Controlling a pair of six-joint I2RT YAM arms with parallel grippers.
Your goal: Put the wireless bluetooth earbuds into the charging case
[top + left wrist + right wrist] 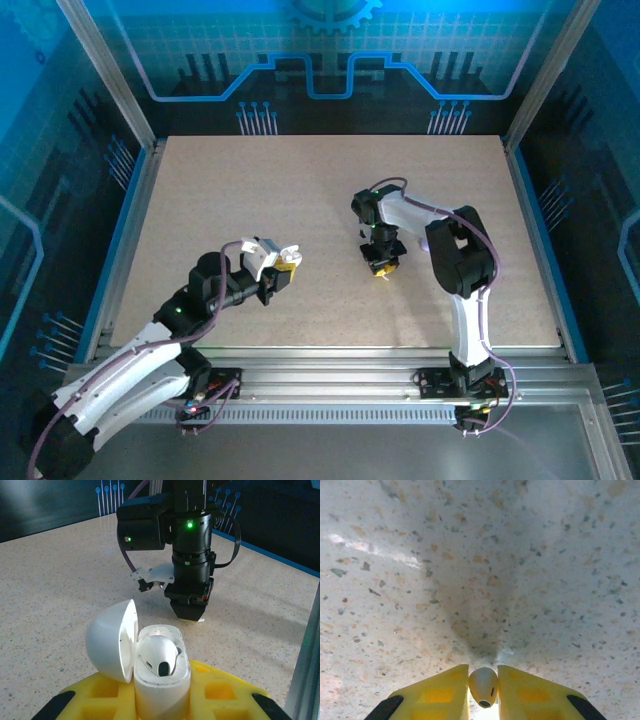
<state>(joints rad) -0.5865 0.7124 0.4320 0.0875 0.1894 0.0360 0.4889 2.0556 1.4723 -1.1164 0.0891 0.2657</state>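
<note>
My left gripper (163,702) is shut on the charging case (161,682), a white shell held upright between the yellow fingers (220,692). Its lid (107,640) hangs open to the left, and one white earbud (159,656) sits in the case. In the top view the case (266,250) is left of centre at my left gripper (284,264). My right gripper (483,694) points down at the table and is shut on a second earbud (483,684), pinched between its yellow fingers (437,695). The top view has my right gripper (382,266) near the table's middle.
The speckled beige table (300,190) is bounded by metal rails and blue walls. Seen from the left wrist, the right arm's black wrist (190,555) stands just beyond the case. A rail runs along the near edge (330,380).
</note>
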